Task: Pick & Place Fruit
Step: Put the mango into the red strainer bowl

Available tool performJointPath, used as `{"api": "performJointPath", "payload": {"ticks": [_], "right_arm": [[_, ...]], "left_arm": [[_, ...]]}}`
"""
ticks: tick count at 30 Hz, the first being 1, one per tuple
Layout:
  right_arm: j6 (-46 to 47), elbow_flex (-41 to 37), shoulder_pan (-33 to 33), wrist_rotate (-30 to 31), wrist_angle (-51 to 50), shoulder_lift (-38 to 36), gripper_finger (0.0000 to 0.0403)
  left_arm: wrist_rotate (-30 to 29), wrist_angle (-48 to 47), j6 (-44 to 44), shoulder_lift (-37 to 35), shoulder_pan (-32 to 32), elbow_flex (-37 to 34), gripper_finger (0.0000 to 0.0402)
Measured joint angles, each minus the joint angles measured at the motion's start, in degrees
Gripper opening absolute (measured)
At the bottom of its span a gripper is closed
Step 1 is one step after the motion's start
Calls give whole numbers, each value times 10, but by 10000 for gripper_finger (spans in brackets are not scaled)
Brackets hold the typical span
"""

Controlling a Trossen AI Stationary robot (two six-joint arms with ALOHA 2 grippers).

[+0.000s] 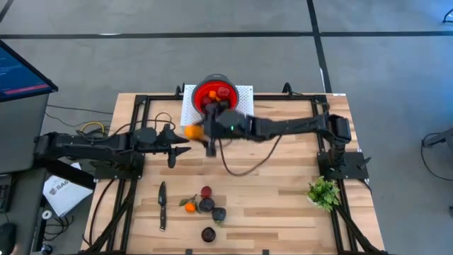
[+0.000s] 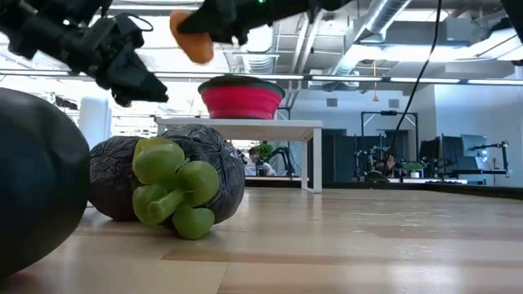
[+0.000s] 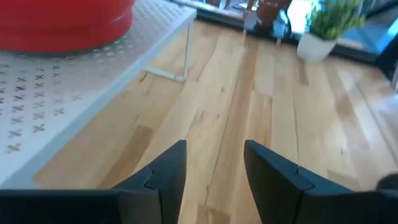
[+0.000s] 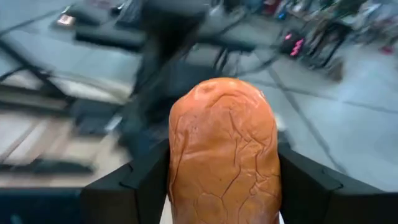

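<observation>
High view: the right gripper [image 1: 200, 132], reaching in from the frame's right, is clamped on a rounded orange fruit [image 1: 192, 132] at upper centre, just below-left of the round red bowl [image 1: 216, 92] on its white perforated stand [image 1: 244, 94]. The bowl already holds red pieces. The left gripper [image 1: 177, 149] waits at centre left, empty. More small fruit, orange, red and dark purple [image 1: 206, 203], lie at lower centre beside a slim black knife [image 1: 162, 204]; a green leafy sprig [image 1: 323, 191] sits at lower right.

Low view: the orange fruit [image 2: 191, 37] hangs at top centre-left, well above the table and left of the bowl [image 2: 241, 96].

Left wrist view: the left arm's dark fingers [image 3: 168, 171] stand apart with nothing between them, over bare wooden table [image 3: 249, 99].

Right wrist view: the wrinkled orange fruit [image 4: 224, 149] fills the centre, pinched at both flanks.

Risk: I judge the fruit is short of the bowl; released now, it would likely drop beside the stand. The squeezed skin suggests it could slip.

Differences: only the right wrist view shows the grip itself; the high and low views show the offset from the bowl.
</observation>
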Motion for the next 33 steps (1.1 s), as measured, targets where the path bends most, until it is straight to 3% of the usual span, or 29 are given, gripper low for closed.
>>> {"api": "performJointPath", "payload": {"ticks": [7, 15, 33], "right_arm": [[-1, 77, -86, 0, -51, 3, 234], [4, 80, -170, -12, -68, 4, 234], [44, 80, -195, -28, -49, 60, 234]], "left_arm": [[0, 150, -30, -2, 0, -79, 153], [0, 181, -30, -2, 0, -95, 153], [1, 199, -30, -2, 0, -95, 153]]}}
